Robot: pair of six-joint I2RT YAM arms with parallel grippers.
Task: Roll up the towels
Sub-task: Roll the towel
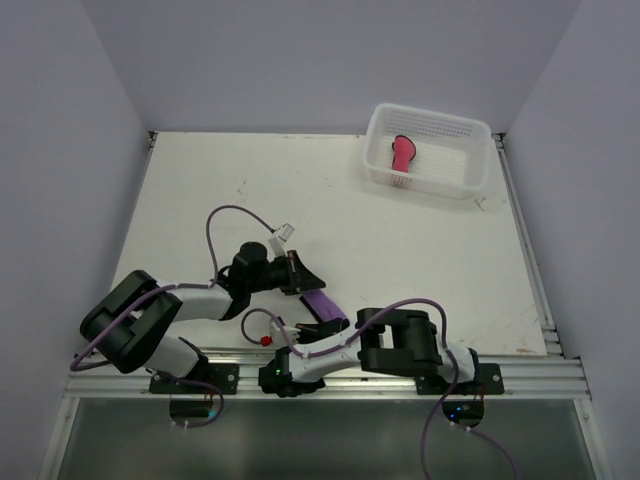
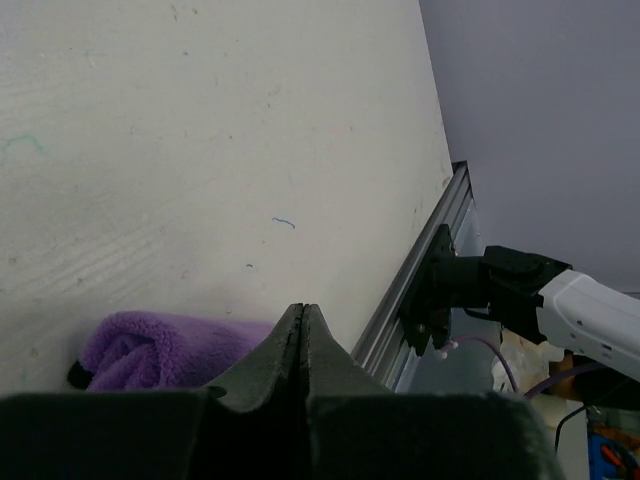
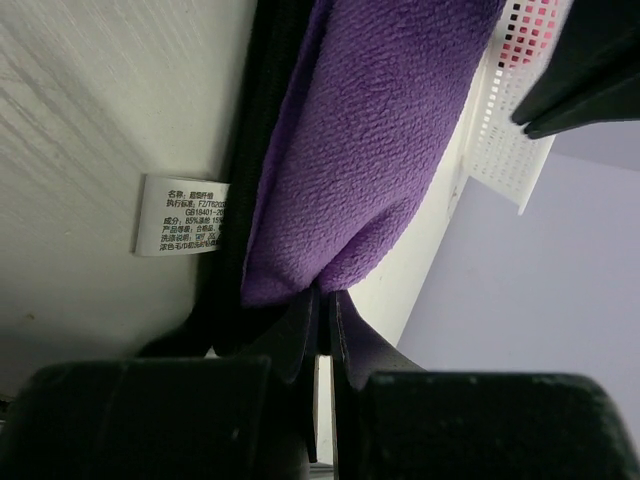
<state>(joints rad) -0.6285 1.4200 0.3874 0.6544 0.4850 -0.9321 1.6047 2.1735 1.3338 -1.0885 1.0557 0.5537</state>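
The purple towel [image 1: 324, 304] lies as a short thick roll near the table's front edge, between the two arms. In the right wrist view its purple pile [image 3: 370, 130] fills the middle, with black fabric [image 3: 235, 260] along its left side and a white care label [image 3: 184, 215]. My right gripper [image 3: 324, 296] is shut on the towel's near edge. My left gripper [image 2: 302, 312] is shut with nothing in it, just above and beside the purple roll [image 2: 170, 347]. The pink-red towel [image 1: 403, 152] lies rolled in the white basket [image 1: 470, 178].
The white perforated basket stands at the table's back right and also shows in the right wrist view [image 3: 505, 140]. A metal rail [image 2: 420, 270] runs along the front edge by the right arm's base [image 2: 500, 290]. Purple cables [image 1: 225, 215] loop over the table.
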